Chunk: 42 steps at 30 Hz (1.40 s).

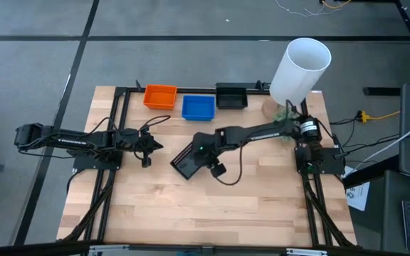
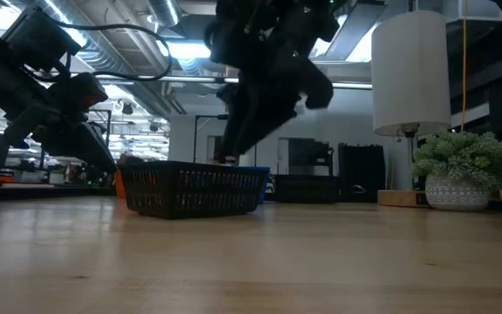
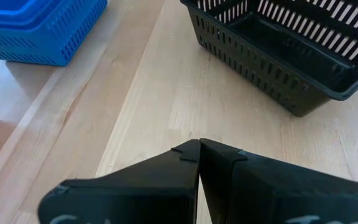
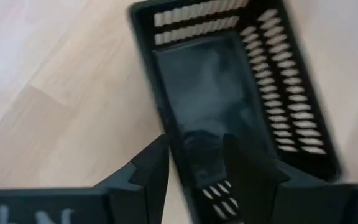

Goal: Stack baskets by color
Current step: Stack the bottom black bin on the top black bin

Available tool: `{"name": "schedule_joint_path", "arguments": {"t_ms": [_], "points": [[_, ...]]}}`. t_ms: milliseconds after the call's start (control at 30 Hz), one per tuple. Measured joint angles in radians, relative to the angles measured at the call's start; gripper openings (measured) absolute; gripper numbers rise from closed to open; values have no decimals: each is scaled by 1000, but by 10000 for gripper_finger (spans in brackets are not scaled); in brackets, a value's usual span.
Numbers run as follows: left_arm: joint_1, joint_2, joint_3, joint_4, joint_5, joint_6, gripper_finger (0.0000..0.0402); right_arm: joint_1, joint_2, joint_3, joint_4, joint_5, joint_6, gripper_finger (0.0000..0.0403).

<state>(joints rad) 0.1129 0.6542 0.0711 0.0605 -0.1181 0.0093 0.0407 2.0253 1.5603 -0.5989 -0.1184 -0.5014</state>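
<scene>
My right gripper (image 4: 194, 165) hangs over the middle of the table (image 1: 191, 206), its fingers spread and poised above one long wall of a lone black basket (image 1: 188, 162); one finger is over the inside of the basket, the other over the outside, and the pads are not yet down around the wall. From the low view that basket (image 2: 194, 187) sits flat on the wood, its mesh side facing the camera, with my right arm coming down onto it from above. It lies skewed to the table edges, well apart from the others. My left gripper (image 3: 199, 151) is clenched, fingertips pressed together on nothing, hovering over bare wood just left of the lone black basket; its wrist view shows that basket's (image 3: 291, 56) slatted wall nearby and a blue stack off to the side. Along the far edge of the table the rest stand in a row: the orange baskets (image 1: 159, 96) leftmost, the blue baskets (image 1: 198, 107) in the middle, another black basket (image 1: 230, 95) to the right. The blue pile (image 3: 39, 25) shows more than one rim nested; how many sit in each pile I cannot tell. At the far right corner a tall white cylinder (image 1: 301, 67) stands on a wooden base, with a small green plant (image 2: 464, 166) in a pale pot beside it.
</scene>
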Motion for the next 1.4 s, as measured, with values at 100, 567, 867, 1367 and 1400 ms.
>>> {"name": "schedule_joint_path", "arguments": {"t_ms": [100,567,867,1367,1400], "points": [[0,0,0,0,0,0,0,22,21,7,8,-6,2,151],[0,0,0,0,0,0,0,34,115,17,10,104,0,142],[0,0,0,0,1,0,0,56,61,30,-110,265,48,6],[0,0,0,-1,1,2,0,-237,-208,95,-392,493,169,1],[0,0,0,-1,1,2,0,-280,-205,94,-394,478,160,1]]}}
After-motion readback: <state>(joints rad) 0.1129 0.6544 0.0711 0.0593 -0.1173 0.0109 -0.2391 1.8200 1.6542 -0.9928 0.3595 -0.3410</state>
